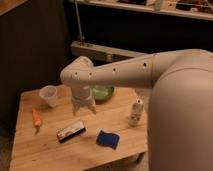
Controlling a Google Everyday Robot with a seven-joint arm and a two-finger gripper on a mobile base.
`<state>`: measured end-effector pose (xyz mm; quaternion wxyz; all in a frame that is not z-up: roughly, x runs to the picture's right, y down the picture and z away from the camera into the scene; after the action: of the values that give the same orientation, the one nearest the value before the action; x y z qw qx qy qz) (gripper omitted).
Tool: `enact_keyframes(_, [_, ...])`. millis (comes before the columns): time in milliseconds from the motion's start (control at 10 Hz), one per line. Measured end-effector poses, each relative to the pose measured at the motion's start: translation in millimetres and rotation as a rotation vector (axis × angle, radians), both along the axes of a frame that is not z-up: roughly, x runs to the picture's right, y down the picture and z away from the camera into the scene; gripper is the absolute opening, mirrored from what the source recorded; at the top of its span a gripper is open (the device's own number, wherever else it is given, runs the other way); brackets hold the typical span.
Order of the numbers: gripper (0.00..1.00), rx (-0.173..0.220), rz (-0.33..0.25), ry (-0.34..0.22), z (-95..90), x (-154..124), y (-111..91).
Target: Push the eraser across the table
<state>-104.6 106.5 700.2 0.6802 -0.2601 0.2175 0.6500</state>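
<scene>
The eraser, a long flat block with a dark body and a white top face, lies on the light wooden table near its middle front, set at a slant. My gripper hangs from the white arm high above the table, near the eraser's right end in the view, fingers pointing down, apart from it. The arm's large white body fills the right side of the view and hides the table's right part.
An orange carrot lies at the left. A clear plastic cup stands at the back left. A green bowl sits behind the gripper. A blue sponge block lies front right. A small white bottle stands at the right.
</scene>
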Motion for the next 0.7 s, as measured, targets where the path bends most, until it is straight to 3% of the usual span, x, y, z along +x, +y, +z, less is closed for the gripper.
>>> enact_keyframes(200, [0.65,0.042,0.052,-0.031,1.8,-1,5])
enact_keyframes(300, [0.65,0.085,0.093,-0.051,5.7,10,10])
enact_keyframes(400, [0.64,0.147,0.168,-0.113,12.6,27,24])
enact_keyframes(500, [0.59,0.180,0.225,-0.161,20.4,37,39])
enact_keyframes(700, [0.39,0.212,0.314,-0.234,43.2,51,65])
